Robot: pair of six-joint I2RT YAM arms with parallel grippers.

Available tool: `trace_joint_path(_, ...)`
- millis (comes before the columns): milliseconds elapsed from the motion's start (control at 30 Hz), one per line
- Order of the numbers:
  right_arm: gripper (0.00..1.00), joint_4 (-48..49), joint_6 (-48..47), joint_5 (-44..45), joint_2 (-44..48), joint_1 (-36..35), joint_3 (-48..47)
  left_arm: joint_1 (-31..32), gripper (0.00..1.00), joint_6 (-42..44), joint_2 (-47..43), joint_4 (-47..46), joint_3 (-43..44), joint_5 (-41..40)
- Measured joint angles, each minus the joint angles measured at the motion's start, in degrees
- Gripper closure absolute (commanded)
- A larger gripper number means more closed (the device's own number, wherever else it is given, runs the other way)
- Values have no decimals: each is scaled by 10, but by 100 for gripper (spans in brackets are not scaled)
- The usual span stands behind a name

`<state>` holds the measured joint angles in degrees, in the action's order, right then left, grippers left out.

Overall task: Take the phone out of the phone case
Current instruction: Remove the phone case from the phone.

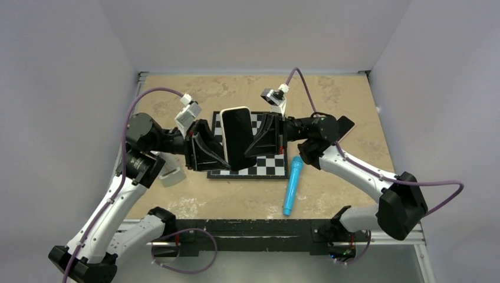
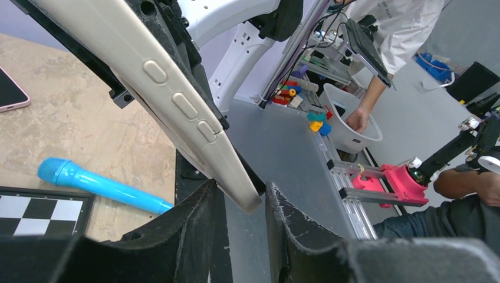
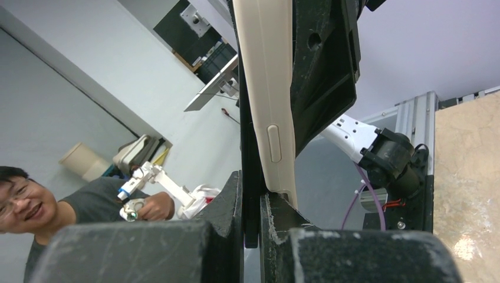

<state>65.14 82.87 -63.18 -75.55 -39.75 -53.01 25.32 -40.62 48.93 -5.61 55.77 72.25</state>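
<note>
A black-screened phone (image 1: 239, 138) in a cream phone case (image 1: 234, 109) is held upright in the air above the checkerboard, between both grippers. My left gripper (image 1: 221, 154) is closing on its left side. In the left wrist view the case's (image 2: 177, 100) lower corner, with side buttons, sits between the left gripper's (image 2: 242, 197) fingers. My right gripper (image 1: 255, 144) holds the right side. In the right wrist view the right gripper (image 3: 252, 194) is shut on the black phone edge (image 3: 250, 147), and the cream case (image 3: 268, 88) lies outside the finger, parted from the phone there.
A black-and-white checkerboard (image 1: 265, 165) lies under the phone. A blue cylinder (image 1: 292, 186) lies to its right, seen also in the left wrist view (image 2: 94, 183). A second dark phone (image 1: 345, 127) lies at the right. A pale object (image 1: 171, 175) sits by the left arm.
</note>
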Motion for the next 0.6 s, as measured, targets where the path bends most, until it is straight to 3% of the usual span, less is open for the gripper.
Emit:
trace_joint_path(133, 100, 19, 17, -8, -3, 0, 0, 3, 69, 17, 0, 21, 8, 6)
trace_joint_path(433, 100, 57, 42, -15, -2, -3, 0, 3, 67, 38, 0, 49, 13, 10)
trace_joint_path(600, 100, 20, 13, -4, -1, -13, -4, 6, 76, 25, -2, 55, 14, -10)
